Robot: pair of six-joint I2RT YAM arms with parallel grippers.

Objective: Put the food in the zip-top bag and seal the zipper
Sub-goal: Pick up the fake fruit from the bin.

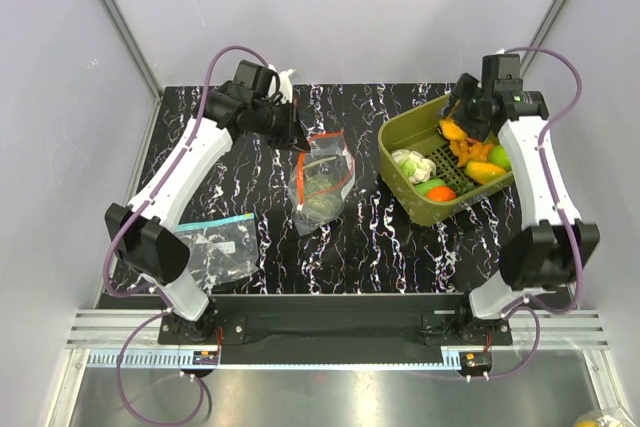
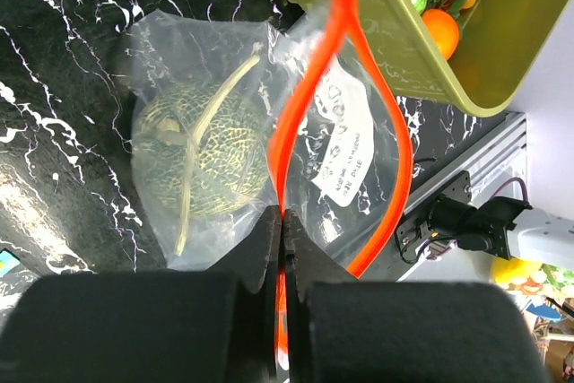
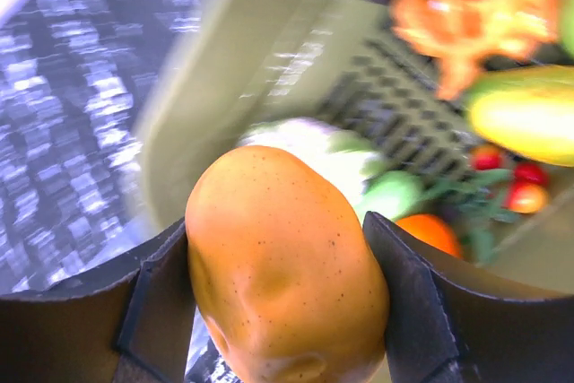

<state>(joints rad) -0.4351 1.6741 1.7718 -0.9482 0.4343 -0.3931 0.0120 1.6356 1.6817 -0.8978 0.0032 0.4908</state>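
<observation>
Here, left tool (image 2: 281,221) tight on the red-orange zipper (image 2: 300,105), right tool (image 3: 278,253) snug around an orange fruit (image 3: 287,289).

Desk (image 1: 370,237): a bare lane runs down the middle, from the zip-top bag (image 1: 322,187) to the near edge, open to either arm. Only a narrow bare gap lies between that bag and the olive tub (image 1: 393,169), whose wall bounds it on the right. A second clear bag (image 1: 222,247) takes the near left corner. The zipper (image 2: 395,159) gapes in a loop. The left hand (image 2: 281,221) pinches one side of it, and the melon (image 2: 202,150) fills the bag's bottom. The right hand (image 3: 282,298) is over the tub, with an orange-yellow fruit (image 3: 278,239) filling the span between its fingers. The tub floor is crowded with other pieces.
</observation>
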